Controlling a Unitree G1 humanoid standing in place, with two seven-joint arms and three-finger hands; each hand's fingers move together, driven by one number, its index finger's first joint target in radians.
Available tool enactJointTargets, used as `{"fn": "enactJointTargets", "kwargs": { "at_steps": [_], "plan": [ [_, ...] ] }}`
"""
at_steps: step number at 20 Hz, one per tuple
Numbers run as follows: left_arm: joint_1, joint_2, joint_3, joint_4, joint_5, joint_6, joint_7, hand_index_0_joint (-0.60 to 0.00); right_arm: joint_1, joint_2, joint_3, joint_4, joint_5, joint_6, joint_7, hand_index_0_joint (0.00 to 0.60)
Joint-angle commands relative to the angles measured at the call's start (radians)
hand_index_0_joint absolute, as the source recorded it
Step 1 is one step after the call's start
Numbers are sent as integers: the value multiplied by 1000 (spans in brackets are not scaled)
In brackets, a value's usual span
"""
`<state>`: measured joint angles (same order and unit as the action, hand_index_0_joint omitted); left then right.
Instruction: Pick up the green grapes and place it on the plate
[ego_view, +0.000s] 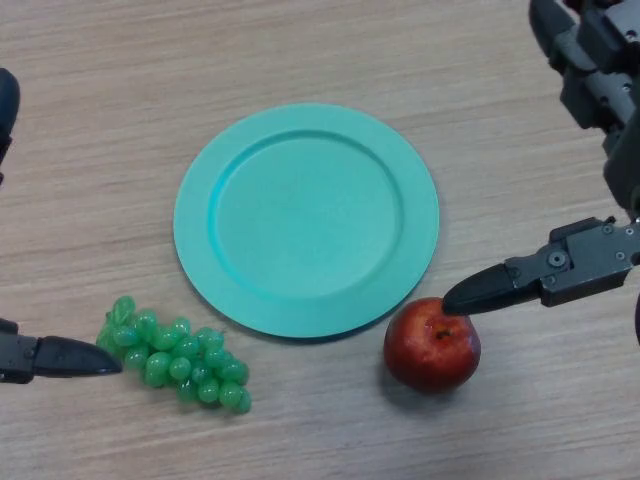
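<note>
The wooden table (90, 120) carries 3 things, and the largest is the turquoise plate (306, 218), which lies flat in the middle with nothing on it. Next in size is the red apple (432, 344), just beside the plate's lower right rim; it is not part of the task and is well apart from the fruit to be moved. The green grapes (177, 352) lie on the table near the plate's lower left rim, not touching it. They look like a light plastic bunch, smooth and probably slippery, with many small round parts that could roll under pressure, so I judge the best hold is across the thick middle of the bunch, not on 1 single grape. The left hand (62, 357) shows two dark finger parts, one higher at the left edge and one that points at the left end of the bunch, almost touching; I cannot tell how its fingers stand. The right hand (545, 275) reaches one straight finger over the top of the apple and holds nothing. Between the grapes and the plate nothing stands in the way.
</note>
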<state>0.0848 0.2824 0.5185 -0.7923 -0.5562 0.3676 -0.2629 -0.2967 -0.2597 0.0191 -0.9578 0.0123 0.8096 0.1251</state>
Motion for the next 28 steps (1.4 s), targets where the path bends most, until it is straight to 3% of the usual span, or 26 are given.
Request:
{"fn": "enactJointTargets", "kwargs": {
  "at_steps": [1, 6, 10, 14, 16, 17, 18, 19, 21, 25, 28],
  "plan": [
    [-18, 38, 82, -35, -6, -157, -18, 0, -43, -6, -30, -56, -9, -85, -7, 0],
    [-23, 44, 83, -28, -33, -154, -12, 0, -47, -6, -41, -47, 12, -84, -6, 0],
    [-30, 62, 45, 51, 189, -244, -72, 0, -65, -15, -52, -44, 32, -65, -10, 0],
    [19, 11, 11, 218, 515, -572, -152, 0, -48, -22, -68, -38, 49, -89, -8, 0],
    [51, 10, 10, 338, 681, -776, -172, 0, -46, -23, -78, -34, 67, -93, -12, 0],
    [63, 28, 20, 431, 809, -932, -173, 0, -54, -28, -78, -31, 74, -90, -18, 0],
    [64, 38, 29, 478, 884, -1021, -153, 0, -56, -28, -77, -29, 77, -90, -21, 0],
    [60, 57, 51, 550, 1019, -1158, -97, 0, -63, -32, -73, -24, 78, -90, -25, 0],
    [56, 82, 77, 631, 1227, -1298, 18, 0, -76, -36, -69, -22, 75, -86, -23, 0],
    [53, 126, 47, 705, 1536, -1359, 246, 0, -73, -32, -67, -26, 72, -84, -19, 0],
    [60, 165, 10, 731, 1615, -1343, 322, 0, -75, -30, -72, -33, 77, -72, -20, 0]
  ]
}}
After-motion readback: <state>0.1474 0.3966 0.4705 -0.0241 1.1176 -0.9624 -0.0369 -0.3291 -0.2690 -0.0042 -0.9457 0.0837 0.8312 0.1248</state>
